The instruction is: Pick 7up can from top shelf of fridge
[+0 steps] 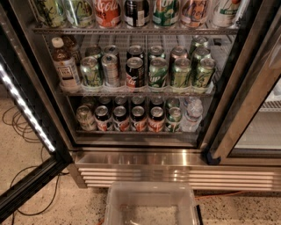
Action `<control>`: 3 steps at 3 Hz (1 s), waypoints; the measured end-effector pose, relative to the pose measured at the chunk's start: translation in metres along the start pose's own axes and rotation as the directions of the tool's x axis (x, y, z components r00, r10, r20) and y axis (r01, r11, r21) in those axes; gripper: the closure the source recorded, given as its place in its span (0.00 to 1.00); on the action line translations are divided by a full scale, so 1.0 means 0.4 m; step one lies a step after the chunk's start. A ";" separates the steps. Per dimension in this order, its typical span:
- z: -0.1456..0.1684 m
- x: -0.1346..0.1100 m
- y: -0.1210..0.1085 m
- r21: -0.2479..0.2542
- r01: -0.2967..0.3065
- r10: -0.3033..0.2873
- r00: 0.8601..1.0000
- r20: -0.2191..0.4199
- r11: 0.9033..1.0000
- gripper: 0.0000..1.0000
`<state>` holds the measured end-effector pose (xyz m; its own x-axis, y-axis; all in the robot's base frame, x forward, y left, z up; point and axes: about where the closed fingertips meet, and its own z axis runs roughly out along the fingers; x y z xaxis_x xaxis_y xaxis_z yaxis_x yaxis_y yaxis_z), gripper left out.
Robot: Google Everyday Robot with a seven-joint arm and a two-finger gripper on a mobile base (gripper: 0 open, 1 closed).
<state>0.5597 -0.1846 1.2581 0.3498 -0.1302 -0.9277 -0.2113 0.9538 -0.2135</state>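
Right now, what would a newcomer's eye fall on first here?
The open fridge fills the view, three wire racks packed with drink cans. On the top shelf, a red Coca-Cola can stands out left of centre, the white can far right. The robot's hand is not in view.

Red can (pixel 107 11) on the top shelf (pixel 131 30) reads Coca-Cola; green cans (pixel 158 72) perhaps 7up.

white can (pixel 228 11) rightmost on top shelf (pixel 131 30) | bin (pixel 149 186) before fridge (pixel 140 159) | gripper out of view
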 end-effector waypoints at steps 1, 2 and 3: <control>-0.090 -0.025 0.043 -0.062 -0.010 0.010 1.000 -0.005 0.998 1.00; -0.147 -0.027 0.072 -0.091 -0.011 0.008 0.999 -0.033 0.996 1.00; -0.147 -0.027 0.072 -0.091 -0.010 0.007 0.999 -0.034 0.996 1.00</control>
<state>0.4961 -0.1716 1.2437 0.3174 -0.1324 -0.9390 -0.2970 0.9265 -0.2310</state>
